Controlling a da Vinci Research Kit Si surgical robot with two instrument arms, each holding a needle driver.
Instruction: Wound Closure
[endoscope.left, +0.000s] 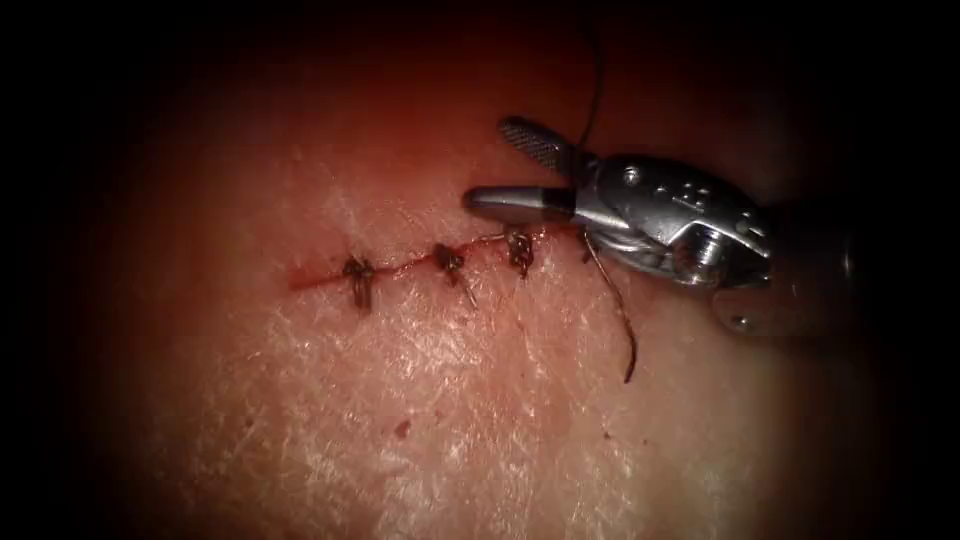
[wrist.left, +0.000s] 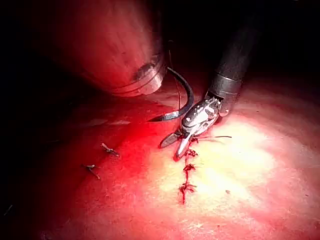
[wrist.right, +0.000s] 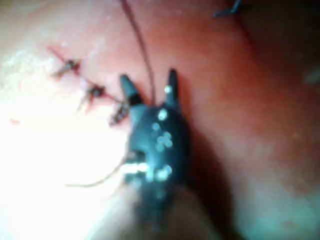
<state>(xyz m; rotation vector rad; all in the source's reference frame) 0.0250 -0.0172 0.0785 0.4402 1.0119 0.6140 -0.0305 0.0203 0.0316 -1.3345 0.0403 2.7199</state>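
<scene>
We see the right arm's silver needle driver (endoscope.left: 500, 165) at the right end of the thin red cut (endoscope.left: 420, 262) in the pale pork tissue (endoscope.left: 450, 420), its jaws spread wide and gripping nothing — dark thread (endoscope.left: 598, 70) runs up between them. Three dark knotted stitches (endoscope.left: 448, 260) sit along the cut, and a loose thread tail (endoscope.left: 620, 310) lies beside it. The left wrist view adds the dark curved needle (wrist.left: 181, 102) — above the tissue, near that tool; we cannot tell what holds it.

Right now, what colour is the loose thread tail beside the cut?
Dark brown thread tail, clearest in the endoscope view.
</scene>
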